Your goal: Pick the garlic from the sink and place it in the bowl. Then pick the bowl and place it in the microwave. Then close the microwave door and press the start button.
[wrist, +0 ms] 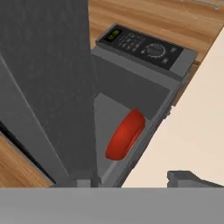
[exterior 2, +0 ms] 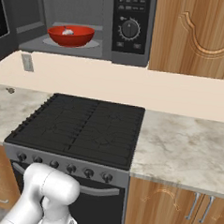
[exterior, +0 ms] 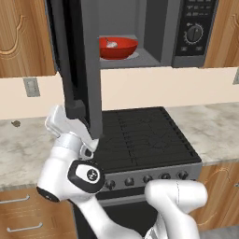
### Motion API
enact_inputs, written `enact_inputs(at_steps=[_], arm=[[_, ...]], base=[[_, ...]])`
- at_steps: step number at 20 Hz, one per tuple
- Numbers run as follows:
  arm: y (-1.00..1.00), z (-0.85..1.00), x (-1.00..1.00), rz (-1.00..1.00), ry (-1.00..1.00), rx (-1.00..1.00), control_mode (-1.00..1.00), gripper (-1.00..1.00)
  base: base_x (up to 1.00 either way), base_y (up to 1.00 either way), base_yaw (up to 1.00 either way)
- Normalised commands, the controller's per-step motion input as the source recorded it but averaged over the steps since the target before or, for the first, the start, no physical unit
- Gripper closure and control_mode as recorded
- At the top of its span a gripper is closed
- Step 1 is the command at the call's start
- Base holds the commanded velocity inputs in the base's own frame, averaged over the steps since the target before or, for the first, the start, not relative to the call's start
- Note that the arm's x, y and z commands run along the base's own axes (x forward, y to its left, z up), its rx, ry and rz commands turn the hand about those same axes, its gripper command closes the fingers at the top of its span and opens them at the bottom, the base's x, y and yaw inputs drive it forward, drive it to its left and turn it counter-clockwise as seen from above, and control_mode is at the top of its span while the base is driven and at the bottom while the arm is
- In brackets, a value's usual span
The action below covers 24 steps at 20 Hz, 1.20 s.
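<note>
The microwave [exterior: 158,32] [exterior 2: 131,26] [wrist: 144,65] stands with its door [exterior: 77,60] [wrist: 48,87] swung wide open toward me. Inside on the turntable sits the red bowl [exterior: 119,50] [exterior 2: 71,37] [wrist: 124,135], and the whitish garlic [exterior: 111,44] [exterior 2: 68,31] lies in it. My gripper [exterior: 77,116] [wrist: 138,180] is raised to the lower corner of the open door. Its fingers are apart, with the door's edge just beside the left fingertip [wrist: 86,183] and nothing held between them. The control panel [exterior: 196,28] [exterior 2: 130,19] with dial and buttons is on the microwave's right side. The sink is out of view.
A black stove [exterior: 140,135] [exterior 2: 80,126] with front knobs lies directly below the microwave. Marble counter [exterior: 212,126] [exterior 2: 177,146] runs on both sides. Wooden cabinets [exterior: 23,37] [exterior 2: 193,34] flank the microwave, and a wall outlet [exterior: 31,87] [exterior 2: 27,61] sits on the backsplash.
</note>
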Motion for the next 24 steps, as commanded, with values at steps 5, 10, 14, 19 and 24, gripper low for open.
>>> enact_inputs(at_steps=[5, 10, 14, 19, 24], arm=[[-0.67, 0.53, -0.17, -0.07, -0.10, 0.15, -1.00, -1.00], [-0.76, 0.56, -0.09, -0.08, -0.05, 0.16, -1.00, -1.00], [-0.83, 0.60, -0.04, -0.09, -0.01, 0.16, -1.00, -1.00], [-0.84, 0.71, 0.00, -0.07, 0.00, 0.16, -1.00, -1.00], [-0.75, 0.88, 0.00, -0.05, 0.00, 0.15, -1.00, -1.00]], base=[[0.00, 0.00, 0.00], [0.00, 0.00, 0.00], [0.00, 0.00, 0.00], [0.00, 0.00, 0.00], [0.00, 0.00, 0.00]])
